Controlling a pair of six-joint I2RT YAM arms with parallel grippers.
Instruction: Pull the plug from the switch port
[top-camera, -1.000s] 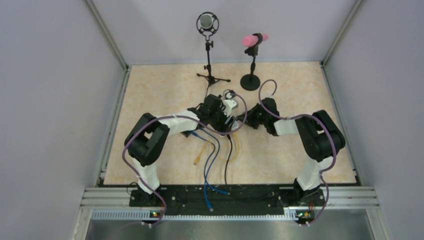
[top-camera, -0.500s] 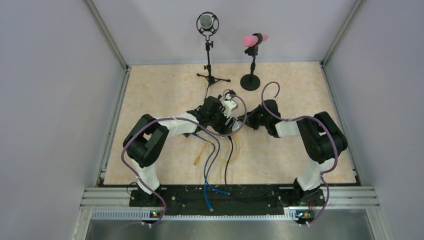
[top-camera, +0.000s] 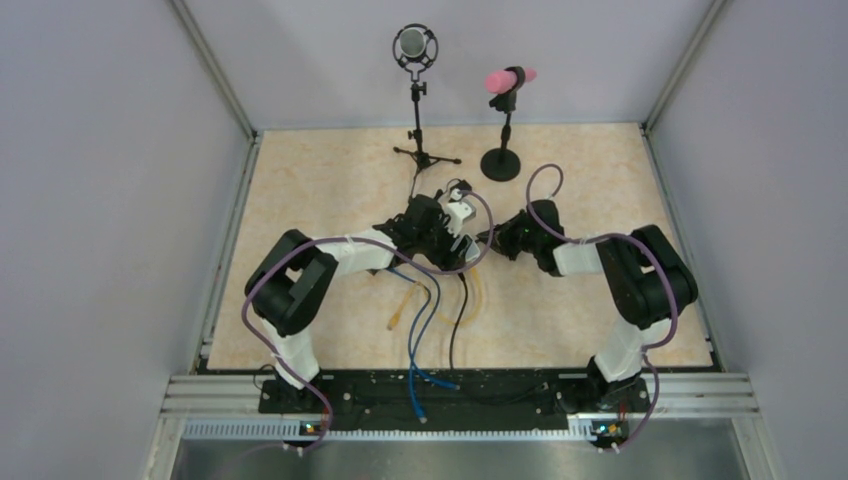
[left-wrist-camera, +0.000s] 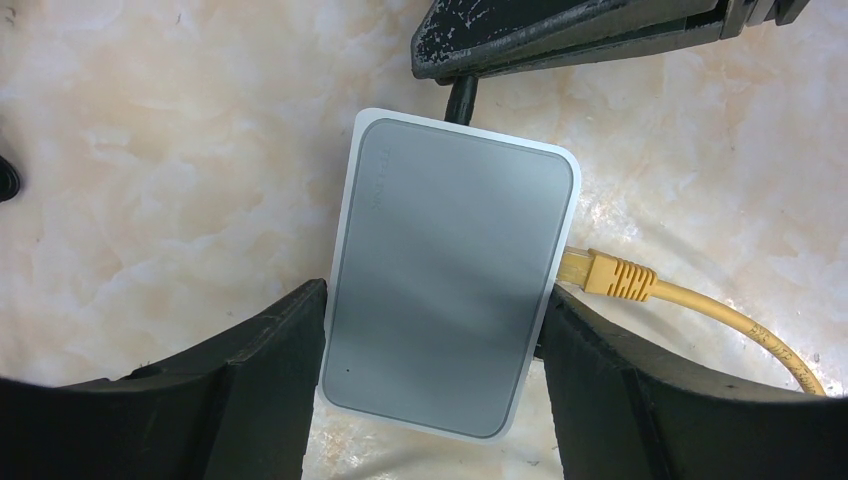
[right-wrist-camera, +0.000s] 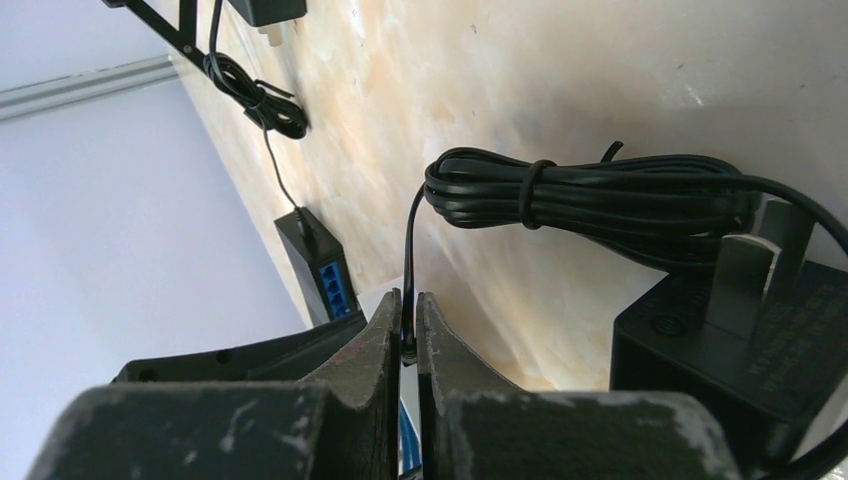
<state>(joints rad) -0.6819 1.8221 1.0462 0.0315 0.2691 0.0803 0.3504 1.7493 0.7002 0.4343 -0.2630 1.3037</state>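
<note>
— What is lying nearest the bases?
— Two blue cables (top-camera: 410, 355) and a black cable (top-camera: 452, 335) are trailing over the table (top-camera: 300, 180) toward its near edge. A yellow cable (left-wrist-camera: 690, 300) is curling beside them.
— And further in?
— The left gripper (left-wrist-camera: 435, 345) is clamping the switch (left-wrist-camera: 450, 280), with a finger (left-wrist-camera: 270, 370) pressing on each long side. The switch is being held tilted at mid-table. In the left wrist view the yellow cable is going into its right side, just by the right finger.
— Where is the plug?
— The plug (left-wrist-camera: 461, 98), short and black, is sitting in the switch's far edge. The right gripper (right-wrist-camera: 408, 325) is pinching it. Its fingers are drawn almost together, with only the thin cord (right-wrist-camera: 410, 240) running out between them.
— Anything around that?
— An adapter (right-wrist-camera: 720, 340) is lying beside the right gripper with its prongs showing. Its lead is bundled in a coil (right-wrist-camera: 600, 195) just next to it. A small black box (right-wrist-camera: 322, 268) with blue ports is resting further off.
— And at the back?
— Two stands are standing near the rear edge, one carrying a grey mic (top-camera: 414, 47) and the other, just beside it, a pink mic (top-camera: 510, 77).
</note>
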